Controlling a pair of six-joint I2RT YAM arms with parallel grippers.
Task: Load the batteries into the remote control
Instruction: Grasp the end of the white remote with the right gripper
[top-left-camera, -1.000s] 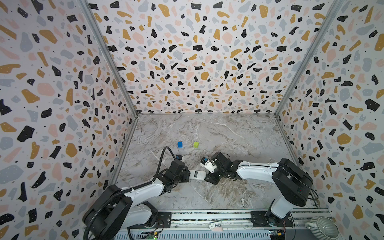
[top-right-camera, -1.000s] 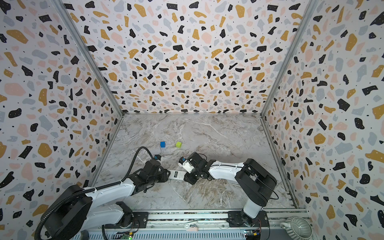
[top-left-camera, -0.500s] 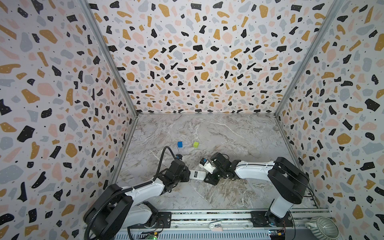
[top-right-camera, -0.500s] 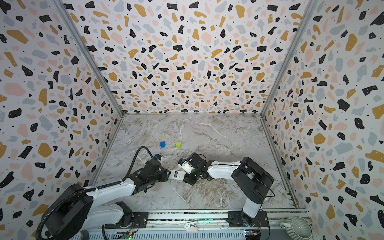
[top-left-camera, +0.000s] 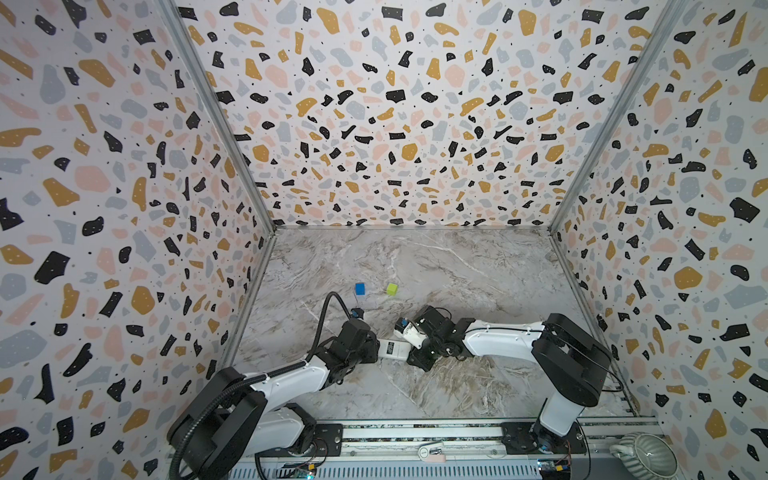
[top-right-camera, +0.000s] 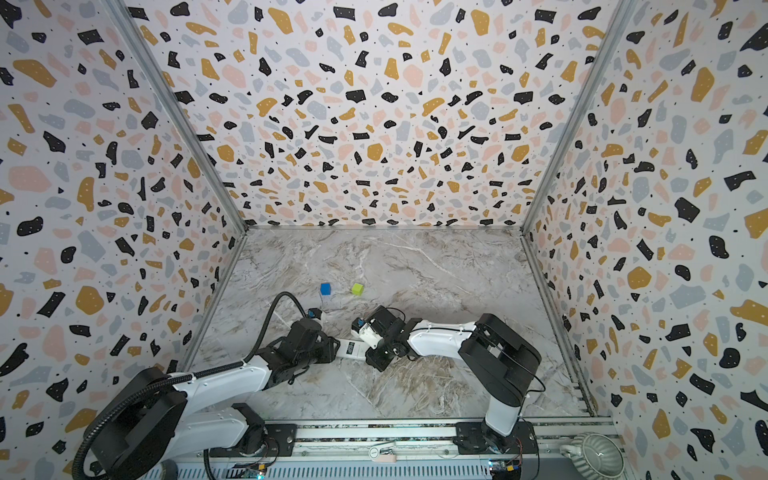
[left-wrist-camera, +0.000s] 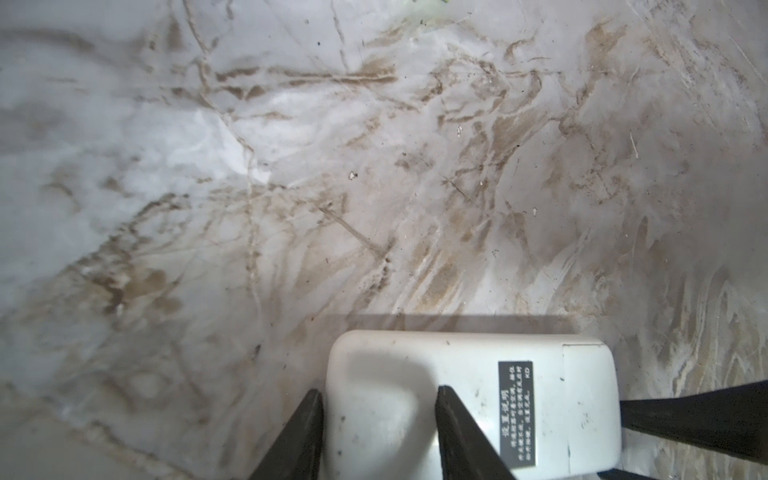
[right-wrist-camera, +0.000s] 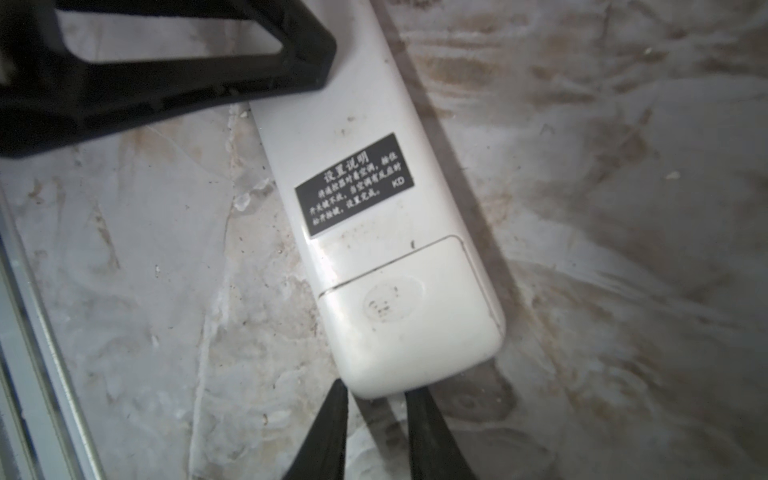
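Remote control (top-left-camera: 392, 349) lies back-up, near-centre on the table (top-left-camera: 415, 266); left claw (left-wrist-camera: 379, 392), half-open, pins its left end; right claw (right-wrist-camera: 376, 397), barely parted, empty, meets the battery cover (right-wrist-camera: 407, 299). A crooked shove could skid it free.

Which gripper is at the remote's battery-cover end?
The right gripper: its tips are at the cover end of the remote control, past the black label. The left gripper sits at the opposite end.

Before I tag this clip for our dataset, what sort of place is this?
Probably a purpose-built robot test booth: terrazzo-print walls on three sides, a marble-look tabletop, and a left arm and right arm mounted on a front rail.
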